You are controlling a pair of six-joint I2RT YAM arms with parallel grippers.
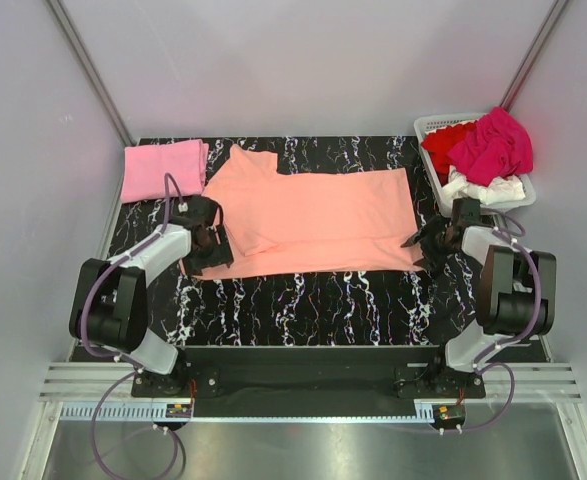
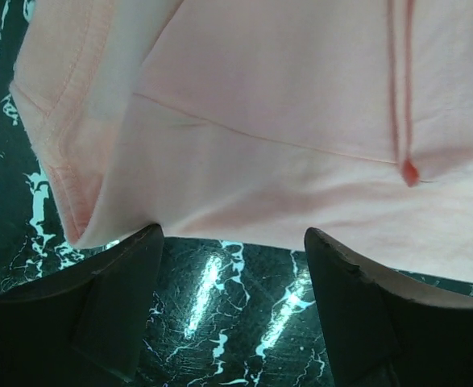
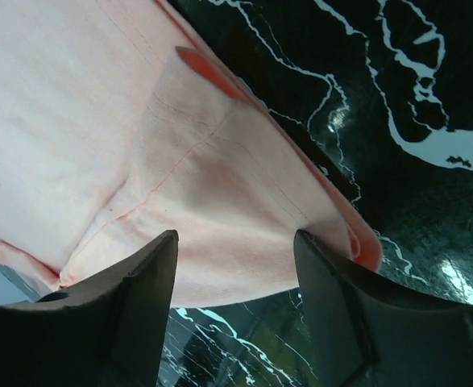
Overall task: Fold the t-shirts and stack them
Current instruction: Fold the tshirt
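The left pincer [image 2: 232, 242] is seen with its jaws spread wide and nothing gripped, its fingertips [image 2: 139, 258] set down at the near edge of the salmon-orange t-shirt [image 2: 284, 121], where a doubled-over flap of cloth lies at the left. The right pincer [image 3: 236, 238] is likewise wide and empty, and the hem corner at the shirt's other end is framed between its jaws without being pinched. Bare marbled counter [image 1: 313, 300] shows under and behind both sets of fingers. From above, the salmon-orange shirt is spread lengthwise across the middle of the counter, partly folded at its left end, with one pincer at each end of its near edge. The step in hand is judged to be the letting go of that near edge after a lengthwise fold. What is called for next is that the folded near edge be left lying, and that the shirt be straightened and its far side folded over. Farther out, a light pink t-shirt [image 1: 163, 170] lies folded at the far left corner, where the stack is presumably to be built, while magenta [image 1: 495, 143], red [image 1: 441, 143] and white [image 1: 483, 187] shirts are heaped unfolded in the white basket [image 1: 428, 125] at the far right.
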